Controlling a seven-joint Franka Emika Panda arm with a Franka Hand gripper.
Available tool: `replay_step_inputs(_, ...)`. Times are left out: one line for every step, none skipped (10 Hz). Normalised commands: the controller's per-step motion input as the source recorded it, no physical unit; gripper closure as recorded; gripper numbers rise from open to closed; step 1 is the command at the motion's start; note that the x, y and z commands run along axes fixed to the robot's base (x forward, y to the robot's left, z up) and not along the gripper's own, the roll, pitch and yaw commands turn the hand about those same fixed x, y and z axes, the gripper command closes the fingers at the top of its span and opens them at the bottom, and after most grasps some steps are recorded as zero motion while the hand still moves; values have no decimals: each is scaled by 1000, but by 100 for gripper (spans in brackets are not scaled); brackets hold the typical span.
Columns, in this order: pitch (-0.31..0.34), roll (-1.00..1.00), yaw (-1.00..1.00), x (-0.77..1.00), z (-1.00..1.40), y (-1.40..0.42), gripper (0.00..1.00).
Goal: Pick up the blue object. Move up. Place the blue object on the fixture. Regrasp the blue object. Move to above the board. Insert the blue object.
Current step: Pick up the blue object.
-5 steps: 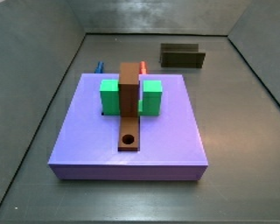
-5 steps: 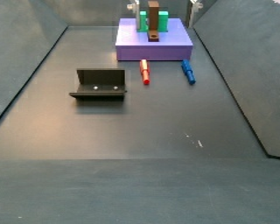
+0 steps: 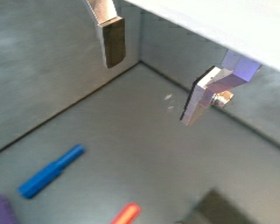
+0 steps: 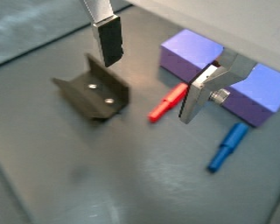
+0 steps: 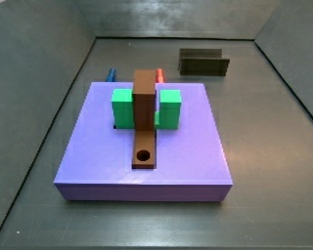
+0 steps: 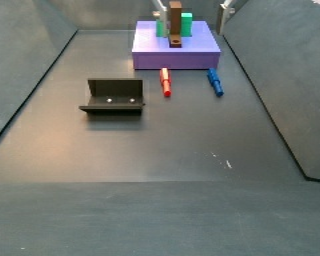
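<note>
One board [image 5: 172,146] fills the centre of a side view, carrying two green blocks [image 5: 122,107] and one brown bar [image 5: 145,117]. One fixture [image 6: 113,96] stands at centre left. The hand [image 4: 152,66] hangs high, fingers [image 4: 108,39] spread and empty. One blue object [image 4: 227,147] lies on the floor beyond them, beside one red peg [image 4: 167,102].

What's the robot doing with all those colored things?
Nothing is being held yet. The gripper hangs open and empty above the floor, its fingers wide apart. The blue object lies on the floor beside a red peg, just in front of the board. The board carries green blocks and a brown bar with a round hole. The fixture stands apart, empty. It looks like the robot is about to go for the blue object.
</note>
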Motion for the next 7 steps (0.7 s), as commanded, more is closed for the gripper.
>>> replay_step_inputs(-219, 227, 0, -626, -414, -786, 0)
replay_step_inputs(-190, 237, 0, -614, -420, -791, 0)
replay_step_inputs(-180, 166, 26, -623, -520, -831, 0)
replay_step_inputs(-7, 0, 269, -303, -391, -717, 0)
replay_step_inputs(0, -84, 223, -246, -423, -617, 0)
replay_step_inputs(0, -144, 169, -369, -526, -480, 0)
replay_step_inputs(0, -169, 103, -386, -594, -386, 0)
